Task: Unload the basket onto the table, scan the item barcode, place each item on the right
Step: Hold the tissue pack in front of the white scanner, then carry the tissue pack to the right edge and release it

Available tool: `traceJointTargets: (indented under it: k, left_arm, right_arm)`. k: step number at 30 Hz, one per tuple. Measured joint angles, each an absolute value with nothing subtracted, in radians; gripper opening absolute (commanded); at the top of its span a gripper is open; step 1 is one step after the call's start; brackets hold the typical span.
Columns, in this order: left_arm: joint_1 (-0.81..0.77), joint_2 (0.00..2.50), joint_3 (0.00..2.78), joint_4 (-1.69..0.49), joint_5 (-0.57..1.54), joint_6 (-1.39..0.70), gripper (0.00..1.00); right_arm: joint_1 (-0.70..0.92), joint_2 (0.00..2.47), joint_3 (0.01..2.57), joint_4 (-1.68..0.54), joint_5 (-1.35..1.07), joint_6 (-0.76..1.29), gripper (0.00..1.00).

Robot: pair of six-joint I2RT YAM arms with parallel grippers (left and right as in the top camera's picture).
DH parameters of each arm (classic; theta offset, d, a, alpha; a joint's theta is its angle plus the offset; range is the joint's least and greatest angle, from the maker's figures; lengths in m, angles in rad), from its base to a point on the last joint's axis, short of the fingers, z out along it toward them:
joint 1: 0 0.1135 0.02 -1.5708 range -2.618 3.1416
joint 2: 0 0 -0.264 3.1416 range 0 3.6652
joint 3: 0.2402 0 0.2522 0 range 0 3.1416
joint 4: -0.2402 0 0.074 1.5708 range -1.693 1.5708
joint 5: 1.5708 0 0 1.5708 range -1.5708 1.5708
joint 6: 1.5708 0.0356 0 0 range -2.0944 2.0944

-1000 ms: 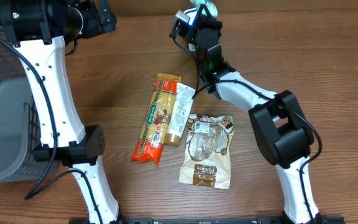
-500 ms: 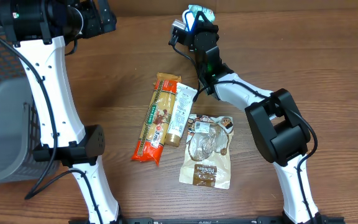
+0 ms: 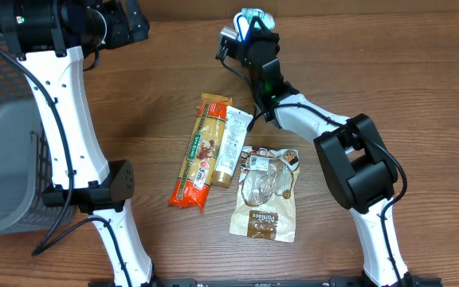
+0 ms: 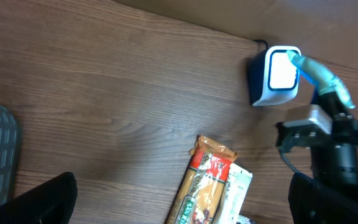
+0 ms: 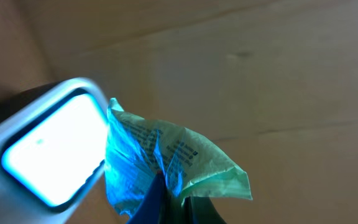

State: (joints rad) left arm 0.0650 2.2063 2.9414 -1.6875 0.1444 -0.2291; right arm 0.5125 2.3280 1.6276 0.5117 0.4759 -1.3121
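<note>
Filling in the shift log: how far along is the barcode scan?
Done: the right end effector is shut on the green packet, lifted up. In hand: the packet is held at the scanner, its window lit. Left: a registered read cannot be seen; the orange packet, white tube and brown pouch lie on the table.

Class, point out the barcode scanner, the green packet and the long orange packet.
barcode scanner [image 4: 283, 70], left wrist view, its lit window.
green packet [image 5: 179, 152], right wrist view, its crinkled middle.
long orange packet [image 3: 200, 151], overhead view, its middle.
</note>
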Motion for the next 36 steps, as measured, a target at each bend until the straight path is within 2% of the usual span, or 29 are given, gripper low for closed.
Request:
traceJointTargets:
  k: [5,9,12,17,21,24,29,36]
  left_arm:
    - [0.065,2.206,2.941,-1.688,0.145,-0.229,1.0]
    - [0.065,2.206,2.941,-1.688,0.144,-0.229,1.0]
    - [0.065,2.206,2.941,-1.69,0.145,-0.229,0.99]
    - [0.065,2.206,2.941,-1.688,0.144,-0.229,1.0]
    - [0.065,2.206,2.941,-1.689,0.145,-0.229,1.0]
    - [0.065,2.206,2.941,-1.688,0.145,-0.229,1.0]
    - [0.065,2.206,2.941,-1.688,0.144,-0.229,1.0]
    - [0.065,2.206,2.941,-1.688,0.144,-0.229,1.0]
  right_arm:
    - [0.521,2.286,1.626,0.364,0.481,-1.236,0.04]
    - [0.524,2.119,1.623,0.147,0.483,-1.05,0.04]
    - [0.524,1.897,1.631,-0.094,0.44,-0.817,0.04]
    - [0.484,1.552,1.644,-0.476,0.199,-0.439,0.04]
    - [0.376,1.401,1.654,-0.724,0.027,-0.154,0.04]
    - [0.248,1.389,1.652,-0.847,-0.088,0.017,0.04]
    - [0.026,1.44,1.553,-0.908,-0.215,0.224,0.04]
    - [-0.243,1.513,1.269,-0.726,-0.303,0.394,0.04]
